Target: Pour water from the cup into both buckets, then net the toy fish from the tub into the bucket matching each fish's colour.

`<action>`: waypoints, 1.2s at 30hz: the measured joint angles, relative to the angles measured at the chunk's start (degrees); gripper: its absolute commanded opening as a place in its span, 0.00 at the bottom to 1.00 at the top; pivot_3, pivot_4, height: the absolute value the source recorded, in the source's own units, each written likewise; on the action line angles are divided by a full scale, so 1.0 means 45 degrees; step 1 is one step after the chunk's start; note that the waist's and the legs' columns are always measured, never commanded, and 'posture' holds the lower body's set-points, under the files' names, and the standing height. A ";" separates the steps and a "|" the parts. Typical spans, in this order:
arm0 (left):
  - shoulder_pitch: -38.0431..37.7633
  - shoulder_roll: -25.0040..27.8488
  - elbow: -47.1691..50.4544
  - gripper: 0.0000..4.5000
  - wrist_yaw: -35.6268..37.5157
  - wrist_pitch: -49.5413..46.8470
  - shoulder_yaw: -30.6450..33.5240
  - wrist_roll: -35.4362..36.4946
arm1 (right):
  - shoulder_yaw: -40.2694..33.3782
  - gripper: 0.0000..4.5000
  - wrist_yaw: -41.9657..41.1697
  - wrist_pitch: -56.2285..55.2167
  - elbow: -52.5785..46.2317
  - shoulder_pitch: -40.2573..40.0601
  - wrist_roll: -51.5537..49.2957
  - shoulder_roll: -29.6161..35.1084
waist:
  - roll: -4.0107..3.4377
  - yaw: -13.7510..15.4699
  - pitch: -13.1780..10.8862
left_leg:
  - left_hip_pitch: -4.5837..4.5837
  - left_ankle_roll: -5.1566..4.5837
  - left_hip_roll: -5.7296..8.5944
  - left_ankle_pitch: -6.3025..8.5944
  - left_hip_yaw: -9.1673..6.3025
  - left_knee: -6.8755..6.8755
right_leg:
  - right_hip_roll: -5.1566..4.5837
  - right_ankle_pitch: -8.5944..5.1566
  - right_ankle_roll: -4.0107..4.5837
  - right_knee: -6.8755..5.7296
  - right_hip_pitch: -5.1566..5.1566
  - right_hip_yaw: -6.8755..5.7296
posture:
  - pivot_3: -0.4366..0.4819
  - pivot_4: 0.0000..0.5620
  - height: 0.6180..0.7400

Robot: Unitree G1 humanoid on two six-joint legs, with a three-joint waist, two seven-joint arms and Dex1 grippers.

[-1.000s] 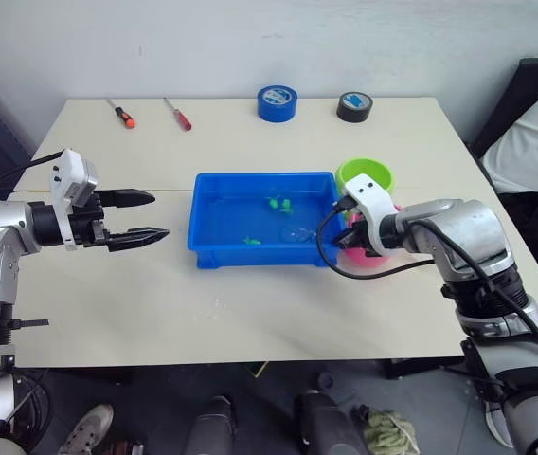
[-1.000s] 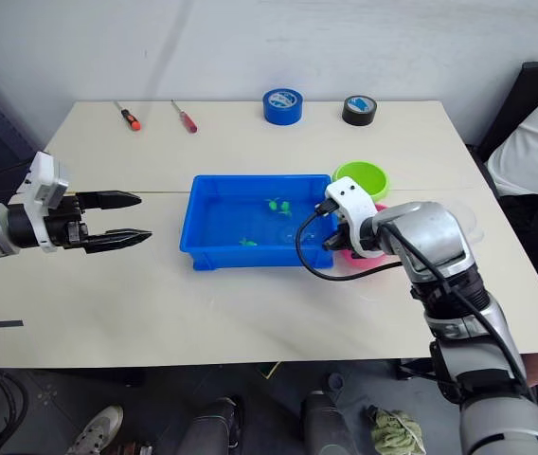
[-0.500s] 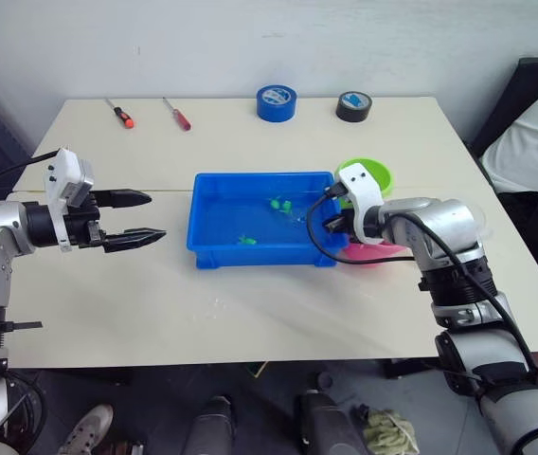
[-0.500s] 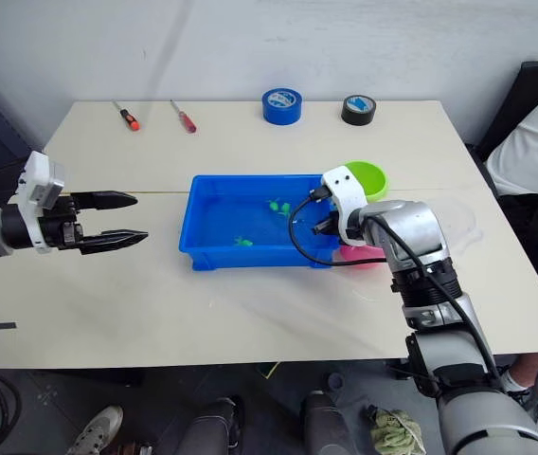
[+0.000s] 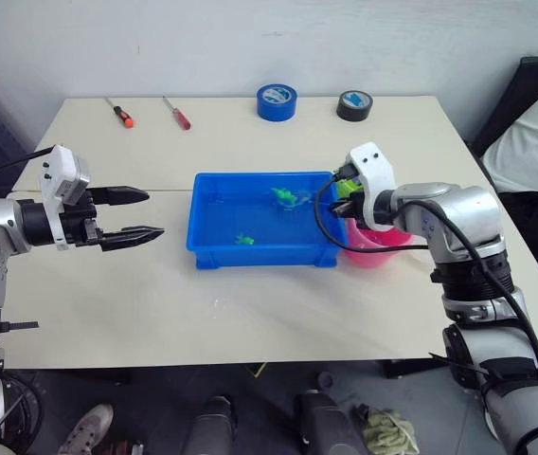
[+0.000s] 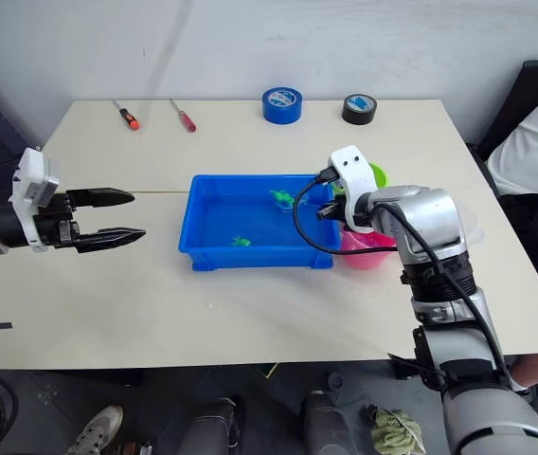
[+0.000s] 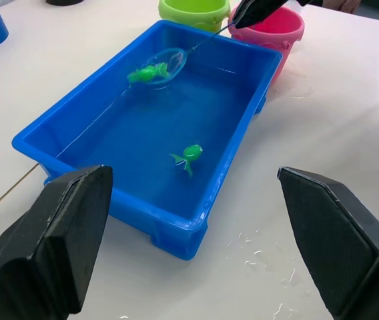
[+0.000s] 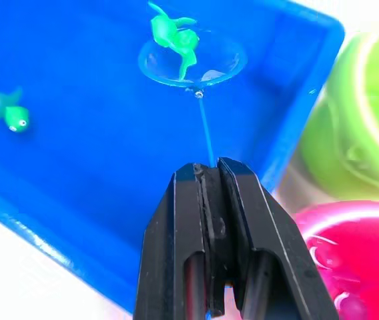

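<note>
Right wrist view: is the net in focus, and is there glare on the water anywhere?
Right wrist view: net and its green fish sharp, green bucket soft. Left wrist view: pale glints on the water in the tub; left end effector fingers large and slightly blurred.

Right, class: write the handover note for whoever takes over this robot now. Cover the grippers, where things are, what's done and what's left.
Right gripper: shut on the net handle, hoop over the blue tub, two green fish on it.
Left gripper: open, holding nothing, over the table left of the tub.
Green bucket and pink bucket stand at the tub's right end.
Done: no pink fish visible in the tub.
Left: put the netted fish in the green bucket, then net the third green fish lying in the tub.
</note>
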State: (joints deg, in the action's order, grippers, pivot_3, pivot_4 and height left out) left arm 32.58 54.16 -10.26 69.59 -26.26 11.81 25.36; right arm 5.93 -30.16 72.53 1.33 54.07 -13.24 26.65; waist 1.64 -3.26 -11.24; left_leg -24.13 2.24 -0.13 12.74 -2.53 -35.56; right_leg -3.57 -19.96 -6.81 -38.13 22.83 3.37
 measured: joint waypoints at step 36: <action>0.0364 -0.0163 -0.0434 0.96 0.0033 0.0255 -0.0324 -0.0026 | 0.2573 0.00 -0.1205 -0.1623 -0.1279 -0.1360 0.1237 0.2290 | -0.0001 0.0049 -0.0001 | -0.0004 -0.0001 0.0005 0.0000 0.0006 0.0023 | -0.0004 0.0001 -0.0002 0.0040 -0.0001 0.0000 | 0.48 0.27 0.95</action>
State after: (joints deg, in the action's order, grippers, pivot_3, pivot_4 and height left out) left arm 34.22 53.42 -12.22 69.73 -25.12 10.35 25.24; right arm 17.51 -35.58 65.23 -4.42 47.95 -7.67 36.95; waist 1.63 -3.04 -11.24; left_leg -24.15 2.23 -0.10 12.74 -2.50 -35.45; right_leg -3.58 -19.96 -6.82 -37.95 22.83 3.37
